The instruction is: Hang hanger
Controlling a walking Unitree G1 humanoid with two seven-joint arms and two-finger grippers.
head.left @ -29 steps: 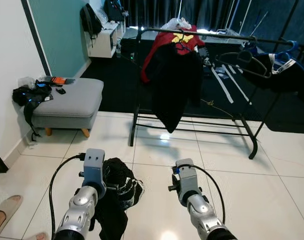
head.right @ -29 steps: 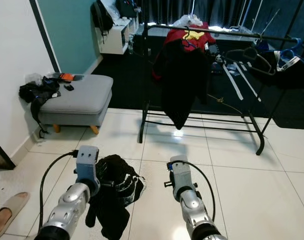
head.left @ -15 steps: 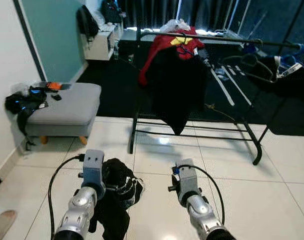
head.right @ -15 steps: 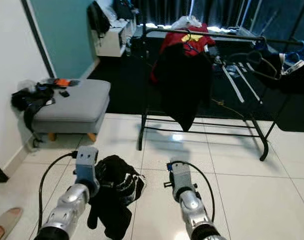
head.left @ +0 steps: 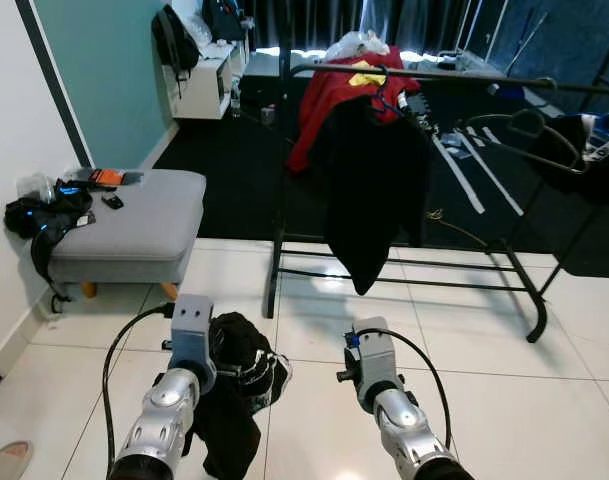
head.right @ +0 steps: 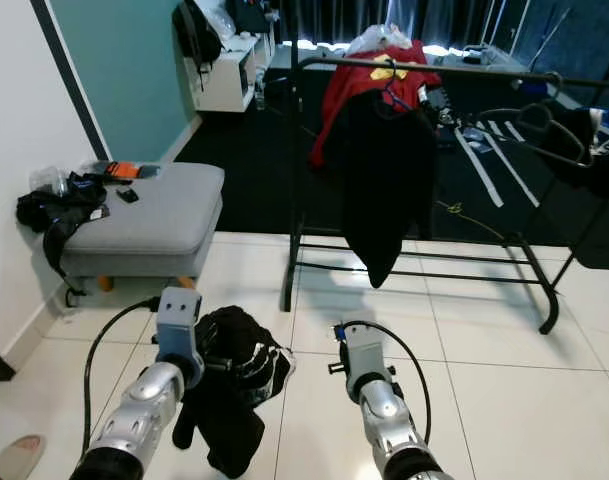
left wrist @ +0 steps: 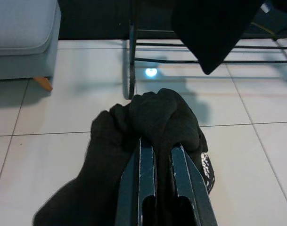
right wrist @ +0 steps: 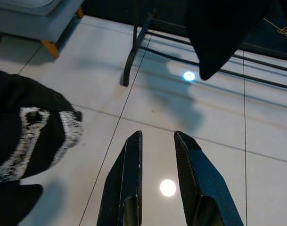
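Right now my left claw (left wrist: 156, 162) is clamped on a bundle of black garment (left wrist: 148, 122), its two fingers (left wrist: 144, 169) pressed close together with the cloth bunched up over their tips. The garment, black with white lettering, hangs from that claw low over the white tiled floor (head.left: 504, 360) at my near left. My right claw (right wrist: 157, 141) hangs beside it over bare tile, holding nothing, its fingers (right wrist: 132, 165) parted with a clear gap between them.

Farther off stands a black clothes rack (head.left: 529, 300), its top rail running from left to right across the far side of the scene. A black jacket (head.left: 369, 190) hangs from the left part of the rail, with a red garment (head.left: 329, 95) lying beyond the rack behind it. On the right part of the rail hangs a dark empty hanger (head.left: 524, 125), and further right a dark garment with a white band (head.left: 599, 135).

At the far left sits a grey ottoman (head.left: 134, 215) on short wooden legs, against the white wall (head.left: 9, 110). A black bag (head.left: 39, 215) spills over its left edge, and a small orange item (head.left: 106, 176) lies on top. A teal wall (head.left: 104, 70) rises behind it, with a white shelf unit (head.left: 209, 85) beyond.
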